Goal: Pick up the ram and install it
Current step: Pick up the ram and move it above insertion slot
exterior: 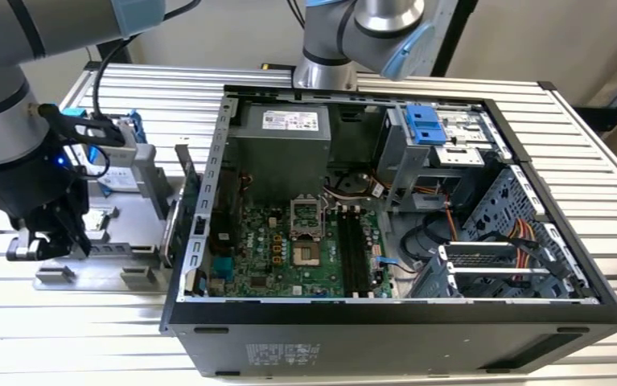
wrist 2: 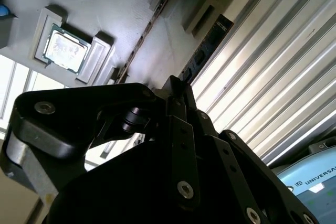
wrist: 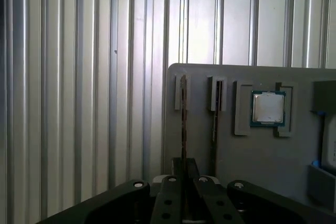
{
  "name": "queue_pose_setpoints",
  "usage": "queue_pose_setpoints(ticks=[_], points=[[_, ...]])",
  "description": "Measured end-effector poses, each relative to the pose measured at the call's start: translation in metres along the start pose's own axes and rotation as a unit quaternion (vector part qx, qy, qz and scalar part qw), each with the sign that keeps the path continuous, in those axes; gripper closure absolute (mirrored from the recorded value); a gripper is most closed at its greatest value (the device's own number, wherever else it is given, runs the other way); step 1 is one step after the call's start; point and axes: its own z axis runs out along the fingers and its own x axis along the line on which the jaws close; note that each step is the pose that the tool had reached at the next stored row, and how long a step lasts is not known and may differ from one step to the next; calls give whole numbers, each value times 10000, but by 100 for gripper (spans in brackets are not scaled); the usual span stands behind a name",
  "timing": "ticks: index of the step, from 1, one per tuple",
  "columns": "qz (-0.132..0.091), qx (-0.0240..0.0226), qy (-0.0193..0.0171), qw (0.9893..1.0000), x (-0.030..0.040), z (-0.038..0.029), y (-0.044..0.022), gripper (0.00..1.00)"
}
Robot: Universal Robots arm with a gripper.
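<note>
Pincer clamped shut on the thin, edge-on ram.

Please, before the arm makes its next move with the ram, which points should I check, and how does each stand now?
1. The end effector is shut on the ram: ok.
2. The ram is free of its slot in the tray: not ok, its far end looks seated.
3. The neighbouring stick stands apart from the end effector: ok.
4. The computer case is open: ok.
5. The memory slots look empty: ok.
</note>
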Motion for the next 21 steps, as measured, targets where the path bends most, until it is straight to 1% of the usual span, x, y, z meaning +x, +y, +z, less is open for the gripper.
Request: queue_pose_setpoints(ticks=[21], points=[[0,0,0,10000,1,-53,2,100]])
